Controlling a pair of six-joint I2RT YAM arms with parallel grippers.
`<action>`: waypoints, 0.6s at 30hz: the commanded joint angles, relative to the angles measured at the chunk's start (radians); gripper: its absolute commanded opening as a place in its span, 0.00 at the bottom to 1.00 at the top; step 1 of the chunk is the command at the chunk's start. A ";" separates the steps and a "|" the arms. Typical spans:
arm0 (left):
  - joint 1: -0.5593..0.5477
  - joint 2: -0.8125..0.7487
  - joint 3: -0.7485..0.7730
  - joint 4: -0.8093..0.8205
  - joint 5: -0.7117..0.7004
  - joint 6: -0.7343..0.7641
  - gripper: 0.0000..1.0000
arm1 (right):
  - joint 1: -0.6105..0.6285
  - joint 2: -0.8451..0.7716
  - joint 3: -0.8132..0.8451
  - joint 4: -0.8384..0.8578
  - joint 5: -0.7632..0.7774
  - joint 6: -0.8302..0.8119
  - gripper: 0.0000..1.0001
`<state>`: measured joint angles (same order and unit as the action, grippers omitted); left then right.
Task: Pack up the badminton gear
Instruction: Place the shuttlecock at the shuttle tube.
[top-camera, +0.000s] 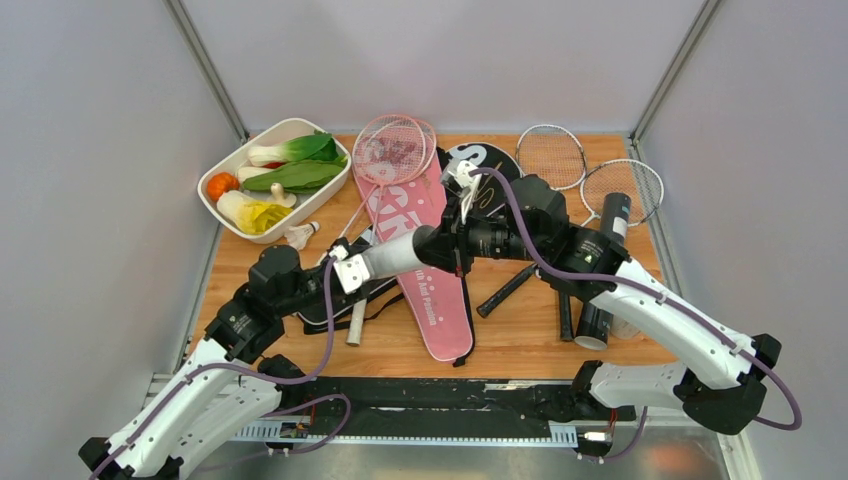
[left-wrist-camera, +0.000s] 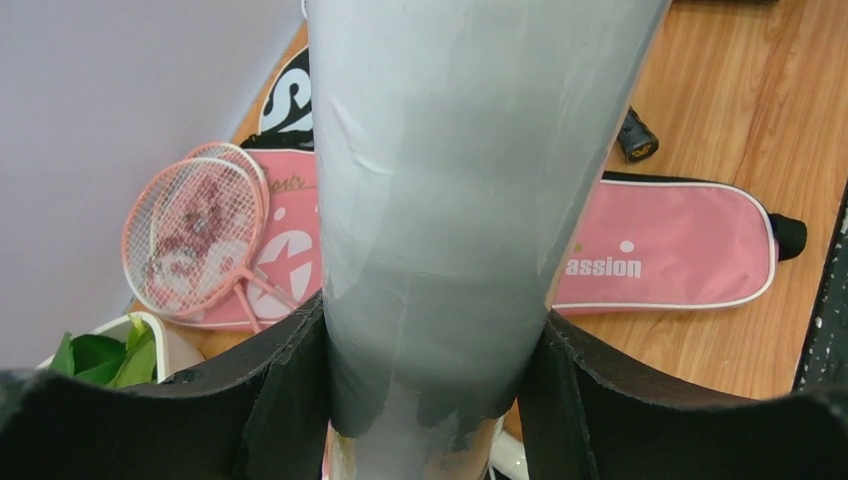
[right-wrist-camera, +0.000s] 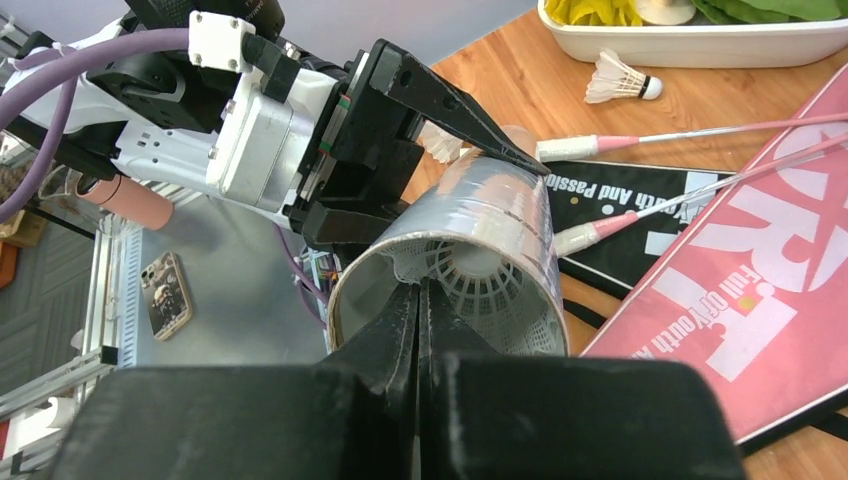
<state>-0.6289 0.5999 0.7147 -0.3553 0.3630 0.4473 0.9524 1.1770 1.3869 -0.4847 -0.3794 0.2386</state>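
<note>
Above mid-table (top-camera: 520, 340), held level: grey shuttlecock tube (top-camera: 395, 252), one. Left gripper (left-wrist-camera: 432, 390) clamped across its body, a finger pressed to each side. Right gripper (right-wrist-camera: 418, 300) at the tube's open mouth, fingers together; whether they pinch anything cannot be told. Just inside the mouth: white shuttlecock (right-wrist-camera: 485, 285). On the wood below: pink racket cover (top-camera: 432, 280), pink rackets (top-camera: 392, 150) lying over its head end; black cover (top-camera: 490, 165) just beside it; two silver rackets (top-camera: 551, 155) at the far right; black tube (top-camera: 616, 213) partly under the right arm; loose shuttlecock (top-camera: 301, 236) near the white dish (top-camera: 245, 152) of vegetables
</note>
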 joint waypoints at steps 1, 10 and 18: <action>-0.005 -0.014 0.005 0.164 0.035 0.011 0.00 | 0.006 -0.017 -0.060 0.080 -0.048 0.055 0.00; -0.005 -0.018 -0.023 0.180 0.013 0.011 0.00 | 0.005 -0.070 -0.066 0.087 0.062 0.116 0.29; -0.005 -0.028 -0.045 0.145 -0.076 0.021 0.00 | 0.006 -0.185 -0.050 0.083 0.202 0.191 0.53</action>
<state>-0.6300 0.5907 0.6735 -0.2871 0.3416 0.4698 0.9524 1.0584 1.3205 -0.4244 -0.2619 0.3653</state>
